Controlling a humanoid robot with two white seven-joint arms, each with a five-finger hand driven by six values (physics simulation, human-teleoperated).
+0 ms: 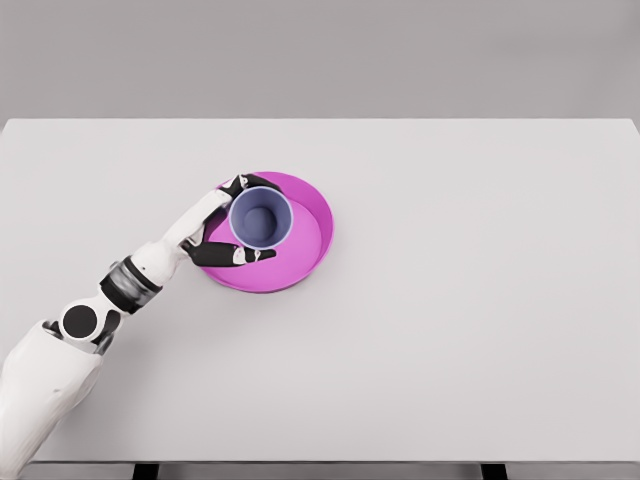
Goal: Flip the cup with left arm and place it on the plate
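A blue-grey cup (262, 217) is held upright with its mouth facing up over the magenta plate (310, 232), near the plate's middle. My left hand (232, 222) reaches in from the lower left and wraps the cup. Its fingers (246, 183) curl round the far side and its thumb (243, 256) lies along the near side. The right arm is out of view.
The plate sits left of the middle of a wide white table (480, 300). The table's front edge runs along the bottom of the head view.
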